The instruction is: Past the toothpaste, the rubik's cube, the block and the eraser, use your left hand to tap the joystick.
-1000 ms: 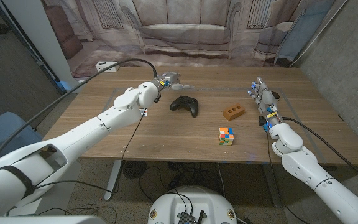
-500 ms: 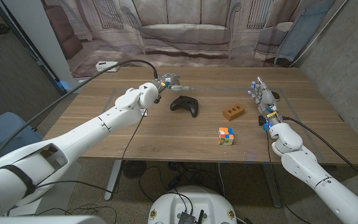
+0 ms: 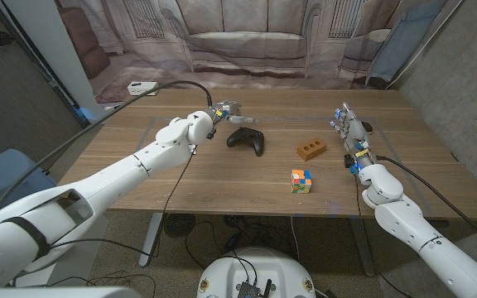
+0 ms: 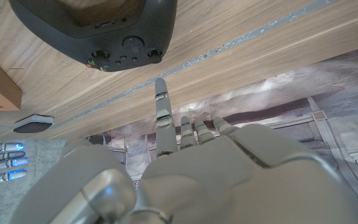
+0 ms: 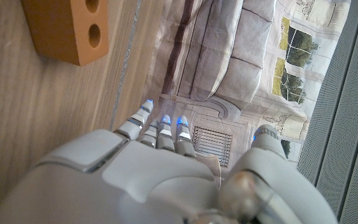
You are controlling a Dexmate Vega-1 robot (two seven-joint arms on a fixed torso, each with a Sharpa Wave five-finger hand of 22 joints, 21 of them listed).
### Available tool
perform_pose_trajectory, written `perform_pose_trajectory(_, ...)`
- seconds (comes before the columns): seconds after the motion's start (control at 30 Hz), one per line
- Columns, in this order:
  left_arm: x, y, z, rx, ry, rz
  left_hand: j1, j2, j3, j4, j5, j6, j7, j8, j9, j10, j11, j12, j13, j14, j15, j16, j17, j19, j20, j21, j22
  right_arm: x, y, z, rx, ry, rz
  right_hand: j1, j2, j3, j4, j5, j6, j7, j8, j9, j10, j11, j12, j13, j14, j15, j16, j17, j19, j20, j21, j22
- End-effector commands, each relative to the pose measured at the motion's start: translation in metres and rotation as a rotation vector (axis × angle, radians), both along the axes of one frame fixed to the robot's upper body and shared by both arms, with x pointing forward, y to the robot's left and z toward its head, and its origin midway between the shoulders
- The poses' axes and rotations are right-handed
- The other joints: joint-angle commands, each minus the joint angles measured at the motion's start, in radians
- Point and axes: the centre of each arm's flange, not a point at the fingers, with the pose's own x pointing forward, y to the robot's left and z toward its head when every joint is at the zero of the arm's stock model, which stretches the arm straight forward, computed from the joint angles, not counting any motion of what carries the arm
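The black joystick (image 3: 247,140) lies on the wooden table (image 3: 180,182) at mid-table, also seen as joystick (image 4: 98,28) in the left wrist view. My left hand (image 3: 227,109) hovers just behind it, one finger (image 4: 161,109) stretched out and the others curled in, holding nothing and apart from the joystick. An orange block (image 3: 310,149) with holes lies right of the joystick, and the rubik's cube (image 3: 301,180) sits nearer the front. A small dark eraser (image 3: 366,127) lies beside my right hand (image 3: 350,131), which stands with straight fingers holding nothing.
A white flat object (image 3: 142,86) lies at the table's far left corner. A strip of tape (image 4: 229,50) runs across the tabletop near my left fingertip. A backdrop printed with a sofa (image 3: 247,41) hangs behind the table. The block (image 5: 67,28) lies to the left of my right hand.
My left hand has sunk slightly, behind the joystick. The right hand and the objects have stayed put.
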Motion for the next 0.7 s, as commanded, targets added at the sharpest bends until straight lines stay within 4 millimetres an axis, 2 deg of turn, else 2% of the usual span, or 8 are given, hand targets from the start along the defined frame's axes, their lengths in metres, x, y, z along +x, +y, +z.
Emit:
perform_pose_trajectory(0.03,0.0042,-0.0009,-0.0040,0.004,0.011,0.009,0.002,0.012,-0.007,0.000,0.006,0.002,-0.005,0.000,0.004,0.001,0.007,0.001,0.002,-0.008,0.001,0.003,0.004,-0.005,0.006,-0.003,0.003,-0.0010,-0.0001,0.0016,-0.005,-0.006,0.000,0.003,0.007,-0.002,0.001,0.000,0.003,-0.004,0.003,0.005,-0.001,0.008,-0.002,0.006,0.005,0.008,0.001,0.004,0.004,0.003,-0.002,0.003)
perform_pose_trajectory(0.57,0.0077,-0.0014,-0.0059,0.010,0.014,0.013,0.004,0.014,-0.009,-0.001,0.007,0.001,-0.013,-0.002,0.004,-0.003,0.006,0.000,0.002,-0.008,0.002,0.004,0.004,-0.006,0.008,-0.002,0.003,-0.0024,0.0003,-0.0006,0.000,0.006,-0.004,0.002,0.008,-0.002,0.001,0.000,0.002,-0.003,0.003,0.005,-0.001,0.009,-0.002,0.006,0.005,0.008,0.001,0.004,0.004,0.003,-0.002,0.003)
perform_pose_trajectory(0.7,0.0084,-0.0022,-0.0059,0.012,0.016,0.009,0.005,0.014,-0.009,-0.001,0.007,0.004,-0.008,-0.001,0.004,0.003,0.007,0.003,0.002,-0.005,0.002,0.005,0.004,-0.005,0.009,-0.002,0.003,-0.0030,-0.0001,-0.0016,0.001,0.010,-0.007,0.002,0.008,-0.002,0.001,0.000,0.003,-0.002,0.003,0.005,-0.001,0.009,-0.002,0.006,0.005,0.009,0.001,0.004,0.004,0.003,-0.001,0.003)
